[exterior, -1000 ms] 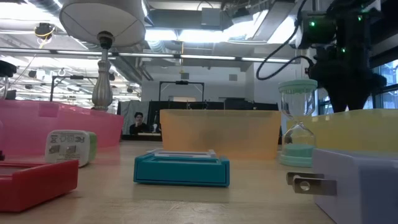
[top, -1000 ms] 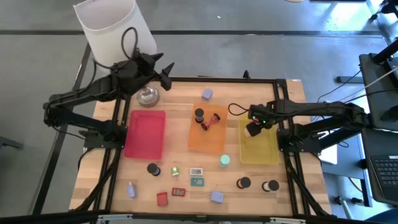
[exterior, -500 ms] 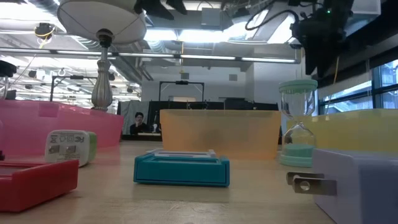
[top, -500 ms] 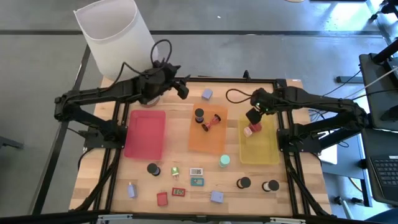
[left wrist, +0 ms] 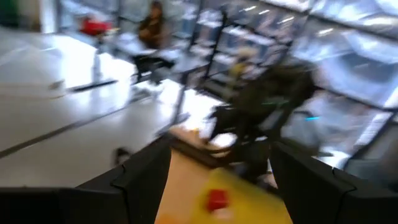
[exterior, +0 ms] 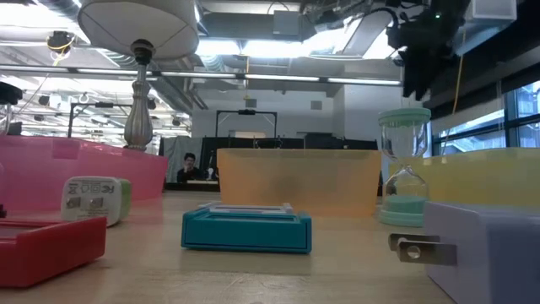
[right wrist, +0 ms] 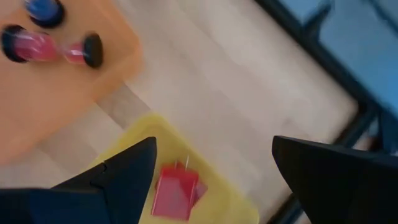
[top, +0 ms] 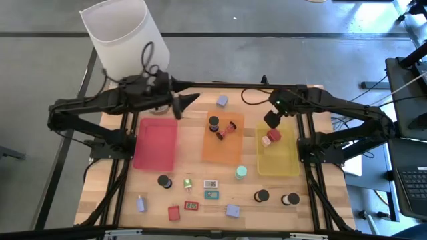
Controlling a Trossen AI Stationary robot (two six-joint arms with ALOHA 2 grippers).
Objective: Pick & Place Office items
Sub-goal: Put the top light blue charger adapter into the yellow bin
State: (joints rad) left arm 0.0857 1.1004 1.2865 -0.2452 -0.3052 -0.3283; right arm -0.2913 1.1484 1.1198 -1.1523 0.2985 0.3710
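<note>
Your right gripper point(top: 272, 121) hangs jaws apart above the yellow tray point(top: 288, 163) holding a red block point(top: 269, 139); left gripper point(top: 179, 107) blurred, jaws apart too.

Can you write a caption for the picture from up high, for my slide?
Right tool open above the yellow tray with a red block inside.

Red block point(top: 269, 138) lies in yellow tray point(top: 288, 164); blue hourglass point(top: 213, 123) and red hourglass point(top: 229, 129) in orange tray point(top: 223, 153); teal hourglass point(top: 241, 173), lavender blocks, small cards scattered on table point(top: 200, 220).
</note>
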